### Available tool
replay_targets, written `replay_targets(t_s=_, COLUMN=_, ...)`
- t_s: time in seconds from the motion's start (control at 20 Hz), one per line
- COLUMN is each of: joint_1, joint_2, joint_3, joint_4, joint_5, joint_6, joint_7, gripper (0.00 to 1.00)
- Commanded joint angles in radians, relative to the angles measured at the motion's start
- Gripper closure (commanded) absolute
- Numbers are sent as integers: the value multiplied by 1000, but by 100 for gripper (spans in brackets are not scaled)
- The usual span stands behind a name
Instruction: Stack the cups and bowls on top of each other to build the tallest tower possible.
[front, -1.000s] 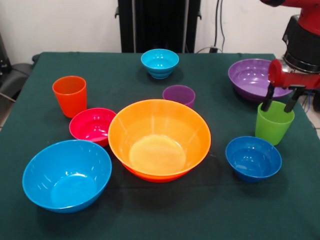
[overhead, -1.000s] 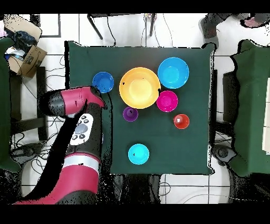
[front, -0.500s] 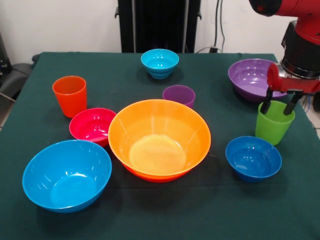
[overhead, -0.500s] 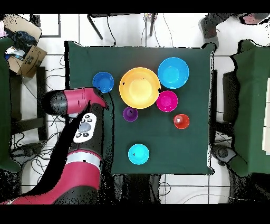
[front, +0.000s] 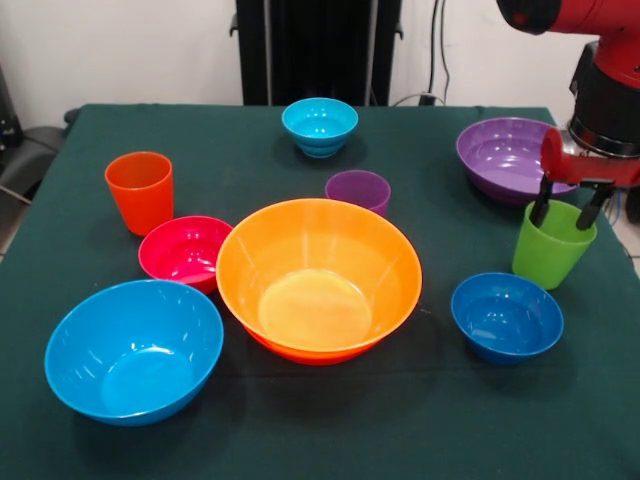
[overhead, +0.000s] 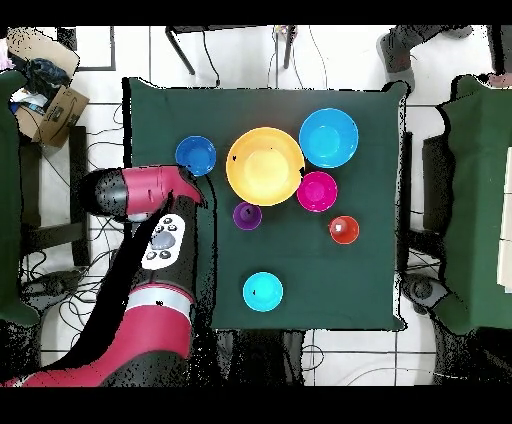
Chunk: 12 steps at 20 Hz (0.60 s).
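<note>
Sliding a little toward the table's edge since half a second ago, the green cup (front: 553, 245) now stands slightly further from the purple bowl (front: 508, 157), and the gripper (front: 568, 205) has gone with it. The jaws are spread but not closed: both fingers dip inside the cup's mouth, without yet pinching the wall, as far as the front view shows.

The cup stands upright on the cloth, just behind the dark blue bowl (front: 506, 316) and well apart from the yellow-orange bowl (front: 318, 276), which rests in a red bowl (front: 300, 352) at the middle. Nothing else is stacked yet.

To do this grasp well, I would settle the fingers lower, one on each side of the wall, before closing, since a rim-only hold on a smooth taper may slip. Lift straight up, clear of the dark blue bowl. Overhead, the arm (overhead: 140, 192) hides the cup.
</note>
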Motion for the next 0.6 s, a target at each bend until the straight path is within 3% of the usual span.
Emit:
replay_targets(t_s=0.05, joint_1=-23, joint_2=-10, joint_3=131, joint_4=48, joint_5=51, joint_6=9, joint_7=139, gripper=0)
replay_targets(t_s=0.6, joint_1=-27, joint_2=-31, joint_3=144, joint_4=80, joint_5=87, joint_6=-14, joint_7=122, gripper=0)
